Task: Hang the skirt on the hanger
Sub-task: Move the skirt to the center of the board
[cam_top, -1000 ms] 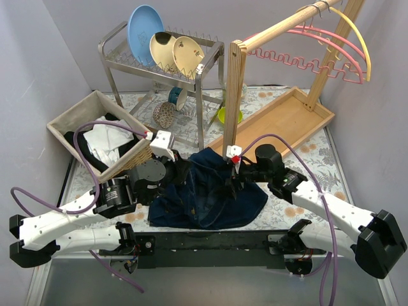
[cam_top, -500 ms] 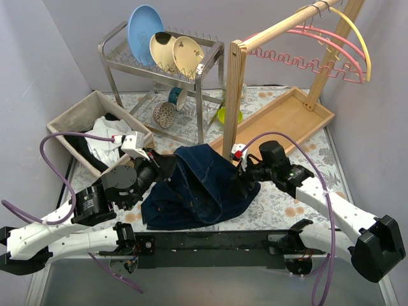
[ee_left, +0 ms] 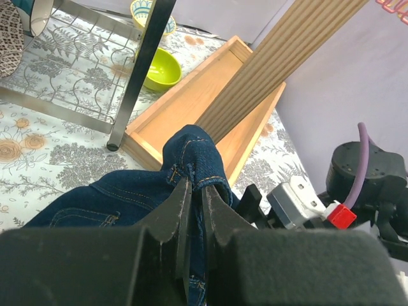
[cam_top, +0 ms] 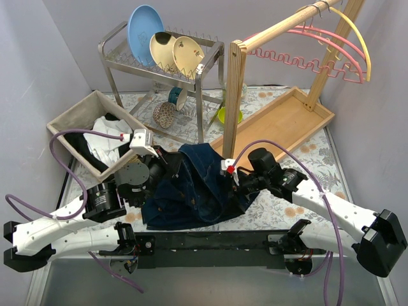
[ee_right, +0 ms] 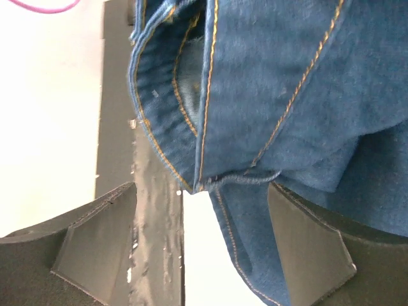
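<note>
Pinches a raised fold of the dark denim skirt (ee_left: 191,150) tight in the closed left hand (ee_left: 194,191), lifted off the floral table (cam_top: 287,213) close to the wooden post (ee_left: 274,70). Holds the right hand (ee_right: 201,239) spread wide at the skirt's orange-stitched hem, fabric hanging between its fingers (ee_right: 95,239) with nothing gripped. Keeps most of the skirt heaped on the table between both arms. Shows the pink hangers (cam_top: 338,41) up on the rail (cam_top: 280,25), well apart from it.

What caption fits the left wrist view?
Left fingers shut on a raised fold of the denim skirt, with the wooden tray and green bowl behind.
</note>
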